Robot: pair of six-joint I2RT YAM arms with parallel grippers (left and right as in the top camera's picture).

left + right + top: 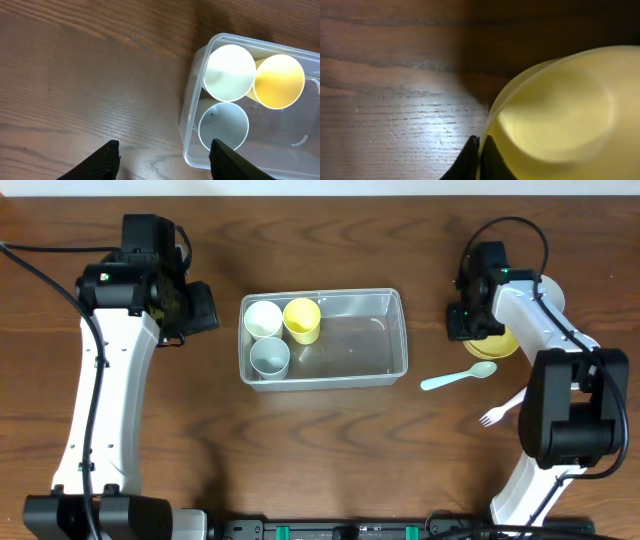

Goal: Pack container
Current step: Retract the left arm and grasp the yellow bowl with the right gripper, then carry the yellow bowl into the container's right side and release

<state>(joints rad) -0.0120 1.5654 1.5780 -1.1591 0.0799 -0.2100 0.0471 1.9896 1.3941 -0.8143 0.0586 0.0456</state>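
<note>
Lying left-right, mouth up: container (362,346)

No legible text, labels or nos. on anything in view.

clear glossy plastic container (395,330), grained wood table (330,450)

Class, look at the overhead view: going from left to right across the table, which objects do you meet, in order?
White cup → yellow cup → bare right end of the container → spoon. Left out because they overlap others: grey cup, yellow bowl, fork.
</note>
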